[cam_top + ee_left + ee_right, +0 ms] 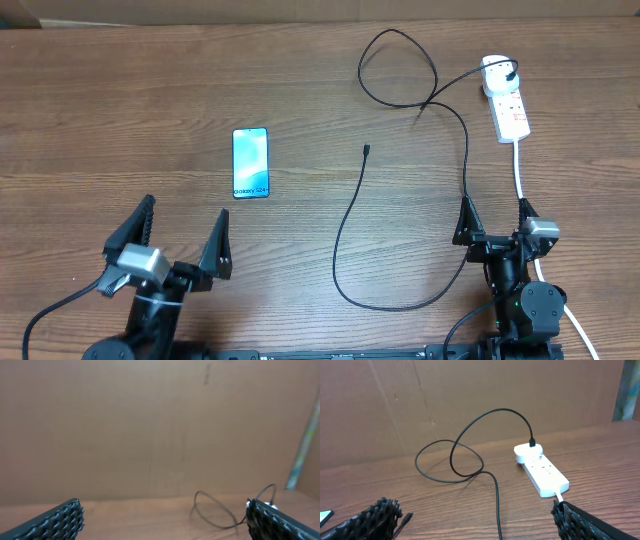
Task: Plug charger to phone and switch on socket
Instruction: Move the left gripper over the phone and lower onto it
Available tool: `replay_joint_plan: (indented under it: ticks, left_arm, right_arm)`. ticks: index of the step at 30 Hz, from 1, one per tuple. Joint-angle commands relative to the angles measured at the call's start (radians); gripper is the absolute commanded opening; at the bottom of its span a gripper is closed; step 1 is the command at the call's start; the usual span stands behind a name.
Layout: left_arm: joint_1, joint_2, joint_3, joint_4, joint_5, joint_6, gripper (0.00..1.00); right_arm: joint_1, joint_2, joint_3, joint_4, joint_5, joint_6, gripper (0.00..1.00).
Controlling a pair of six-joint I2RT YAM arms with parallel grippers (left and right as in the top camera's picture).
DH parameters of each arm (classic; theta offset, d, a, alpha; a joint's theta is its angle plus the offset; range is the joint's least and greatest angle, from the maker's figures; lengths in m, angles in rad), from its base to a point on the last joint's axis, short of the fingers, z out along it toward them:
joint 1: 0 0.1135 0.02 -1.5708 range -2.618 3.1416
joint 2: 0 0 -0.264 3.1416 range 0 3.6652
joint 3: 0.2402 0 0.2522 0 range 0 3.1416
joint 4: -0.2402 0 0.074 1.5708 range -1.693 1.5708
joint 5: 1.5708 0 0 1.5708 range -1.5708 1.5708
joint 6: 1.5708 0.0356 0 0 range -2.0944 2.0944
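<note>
Well, over the tabletop's [120, 100] near edge the left hand [186, 207] and right hand [494, 202] hang wide open, empty. The socket [508, 105] lies near the far right corner, the phone [251, 163] left of centre; best pinch the charger [345, 235] just behind its connector tip [366, 150].

Brown wood-grain tabletop [150, 90], three items.
Lit blue-screen smartphone [251, 163] centre-left; thin black charger cable [467, 160] looped right, plugged into white extension strip [508, 108].

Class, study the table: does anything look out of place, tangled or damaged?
The charger loops over itself near the socket, and its connector tip lies loose, apart from the phone. Nothing looks damaged or spilled.
</note>
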Motion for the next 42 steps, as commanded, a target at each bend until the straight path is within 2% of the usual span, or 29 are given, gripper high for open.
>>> replay_joint_plan:
  ticks: [1, 7, 10, 13, 18, 21, 23, 27, 31, 34, 38, 42]
  left_arm:
    - [0.004, 0.009, 0.025, 0.008, 0.073, 0.026, 1.0]
    - [0.005, 0.093, 0.077, -0.019, 0.066, 0.021, 1.0]
    - [0.005, 0.228, 0.201, -0.14, 0.027, 0.007, 1.0]
    - [0.004, 0.418, 0.391, -0.324, 0.026, 0.029, 1.0]
    - [0.004, 0.669, 0.612, -0.522, 0.195, 0.037, 1.0]
    - [0.004, 0.76, 0.643, -0.544, 0.207, 0.041, 1.0]
    - [0.004, 0.816, 0.665, -0.579, 0.138, 0.008, 1.0]
    - [0.004, 0.956, 0.752, -0.734, -0.117, -0.142, 1.0]
    - [0.004, 1.092, 0.827, -0.871, -0.234, -0.202, 0.99]
    - [0.004, 1.166, 0.83, -0.88, -0.214, -0.212, 1.0]
    - [0.004, 1.263, 0.83, -0.88, -0.06, -0.241, 1.0]
    - [0.004, 1.353, 0.83, -0.865, -0.015, -0.254, 0.99]
  right_arm:
    - [0.005, -0.012, -0.011, 0.006, -0.002, -0.004, 1.0]
    - [0.005, -0.012, -0.011, 0.006, -0.002, -0.004, 1.0]
    - [0.005, -0.012, -0.011, 0.006, -0.002, -0.004, 1.0]
    - [0.005, -0.012, -0.011, 0.006, -0.001, -0.004, 1.0]
    - [0.005, -0.012, -0.011, 0.006, -0.002, -0.004, 1.0]
    - [0.005, -0.012, -0.011, 0.006, -0.002, -0.004, 1.0]
    - [0.005, -0.012, -0.011, 0.006, -0.002, -0.004, 1.0]
    - [0.005, -0.012, -0.011, 0.006, -0.002, -0.004, 1.0]
    - [0.005, -0.012, -0.011, 0.006, -0.002, -0.004, 1.0]
    - [0.005, -0.012, -0.011, 0.006, -0.002, -0.004, 1.0]
    - [0.005, -0.012, -0.011, 0.006, -0.002, -0.004, 1.0]
    - [0.005, -0.012, -0.011, 0.006, -0.002, -0.004, 1.0]
